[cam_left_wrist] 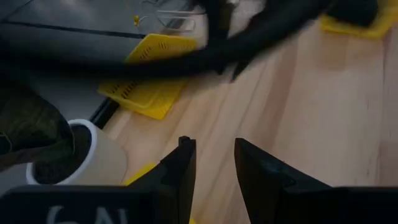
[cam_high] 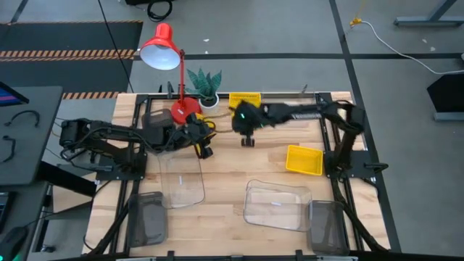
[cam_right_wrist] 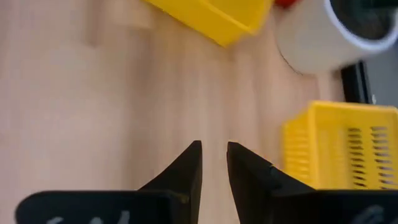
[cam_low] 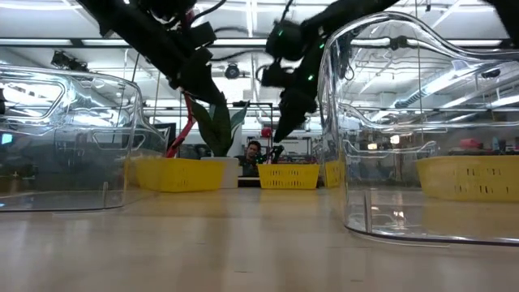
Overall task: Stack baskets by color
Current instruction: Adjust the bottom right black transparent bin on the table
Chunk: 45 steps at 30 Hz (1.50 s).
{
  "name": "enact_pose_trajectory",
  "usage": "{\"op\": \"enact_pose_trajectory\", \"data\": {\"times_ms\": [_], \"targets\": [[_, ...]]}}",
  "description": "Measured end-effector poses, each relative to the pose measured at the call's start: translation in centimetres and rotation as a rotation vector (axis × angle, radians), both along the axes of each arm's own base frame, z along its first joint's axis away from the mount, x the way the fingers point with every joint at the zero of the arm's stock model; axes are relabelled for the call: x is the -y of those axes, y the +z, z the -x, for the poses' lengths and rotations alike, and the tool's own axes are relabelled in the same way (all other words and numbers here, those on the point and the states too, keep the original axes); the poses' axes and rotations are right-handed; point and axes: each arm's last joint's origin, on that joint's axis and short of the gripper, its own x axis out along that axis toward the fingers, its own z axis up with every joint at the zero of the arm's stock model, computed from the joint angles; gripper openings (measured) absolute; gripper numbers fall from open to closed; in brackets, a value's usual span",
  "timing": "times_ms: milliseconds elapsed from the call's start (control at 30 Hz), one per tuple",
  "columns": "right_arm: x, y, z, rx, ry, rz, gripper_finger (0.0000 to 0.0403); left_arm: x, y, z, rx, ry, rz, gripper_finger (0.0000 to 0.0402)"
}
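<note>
From above, the desk (cam_high: 217, 210) carries three yellow baskets: one at the back edge (cam_high: 244, 99), one near the right edge (cam_high: 304, 159), and a third mostly hidden under the left pincer (cam_high: 204, 148) beside the red lamp (cam_high: 168, 54). Two clear baskets sit toward the front, one left of centre (cam_high: 181, 181), one right of centre (cam_high: 276, 205). Two smoky grey baskets lie at the front corners, left (cam_high: 147, 219) and right (cam_high: 324, 226).

The level view shows what the overhead one cannot: the clear baskets' tall curved walls (cam_low: 422, 130) and the slotted sides of the yellow ones (cam_low: 289, 175) (a person shows far behind them).

The left wrist view shows its fingers (cam_left_wrist: 180, 171) apart over bare wood, with the white plant pot (cam_left_wrist: 93, 155) and a yellow basket (cam_left_wrist: 149, 74) nearby.

The right pincer (cam_high: 248, 141) hangs over the middle of the desk; its fingers (cam_right_wrist: 186, 171) stand slightly apart, holding nothing, a yellow slotted basket (cam_right_wrist: 339, 146) just beside them.
</note>
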Motion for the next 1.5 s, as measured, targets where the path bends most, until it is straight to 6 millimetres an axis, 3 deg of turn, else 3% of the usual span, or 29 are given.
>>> {"op": "enact_pose_trajectory", "data": {"times_ms": [267,600,867,1100,1267,1367,1500], "targets": [[-9.6,0.6,3.9,0.166,-0.003,0.037,0.0071,3.7,0.3,0.1,0.024,-0.051,-0.016,0.0117],[-19.5,3.6,7.6,0.29,0.157,-0.21,0.007,11.2,1.0,1.1,0.105,-0.306,0.009,0.0117],[-26.7,5.0,11.5,0.361,0.139,-0.195,0.0042,14.4,2.3,2.1,0.193,-0.447,-0.046,0.0117],[-29.4,4.1,13.4,0.328,0.112,-0.264,0.0013,17.1,5.5,2.9,0.148,-0.523,-0.023,0.0117],[-29.8,2.2,13.7,0.264,0.097,-0.259,0.0007,17.6,8.1,4.1,0.074,-0.384,0.072,0.0117],[-29.8,1.9,14.2,0.123,0.043,-0.45,0.0008,17.5,8.7,4.4,0.087,-0.322,0.087,0.0117],[-31.1,3.3,15.3,-0.069,-0.054,-0.715,0.0004,17.4,8.1,4.2,0.126,-0.262,0.041,0.0117]]}}
